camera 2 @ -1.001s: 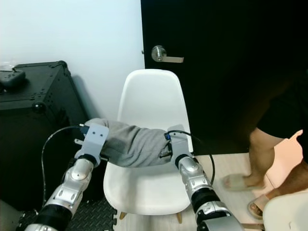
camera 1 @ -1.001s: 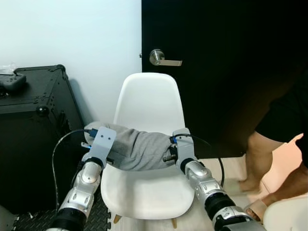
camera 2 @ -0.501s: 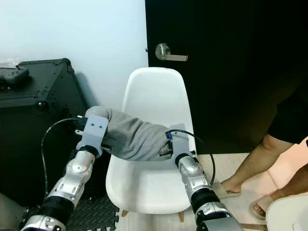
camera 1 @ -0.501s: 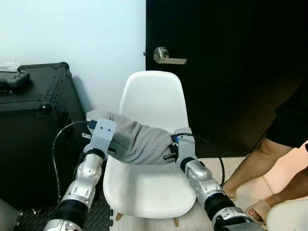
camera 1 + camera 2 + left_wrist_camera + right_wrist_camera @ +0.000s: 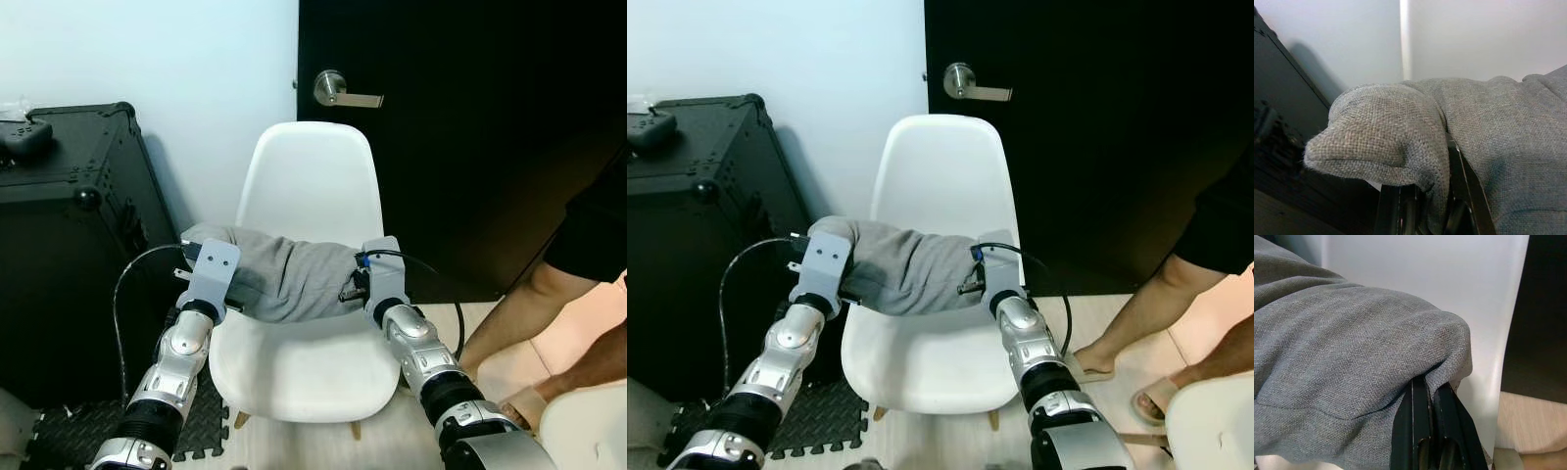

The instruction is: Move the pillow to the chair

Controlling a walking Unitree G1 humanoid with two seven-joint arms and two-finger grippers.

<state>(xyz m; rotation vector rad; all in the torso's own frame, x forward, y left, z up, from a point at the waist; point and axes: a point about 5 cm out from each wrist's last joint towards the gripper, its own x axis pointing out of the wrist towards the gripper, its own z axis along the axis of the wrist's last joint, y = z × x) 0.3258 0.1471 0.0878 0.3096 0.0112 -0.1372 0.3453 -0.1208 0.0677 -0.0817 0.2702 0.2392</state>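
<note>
A grey fabric pillow hangs stretched between my two grippers just above the seat of a white plastic chair. My left gripper is shut on the pillow's left end, at the chair's left edge. Over the seat's right side, my right gripper is shut on the pillow's right corner. In the right wrist view its black fingers pinch the cloth in front of the white chair back.
A black flight case stands close on the left against the pale wall. A black door with a lever handle is behind the chair. A person's bare legs and sandalled feet stand on the wooden floor at the right.
The camera has shifted, and the pillow still hangs over the seat. The person's foot on the right has moved.
</note>
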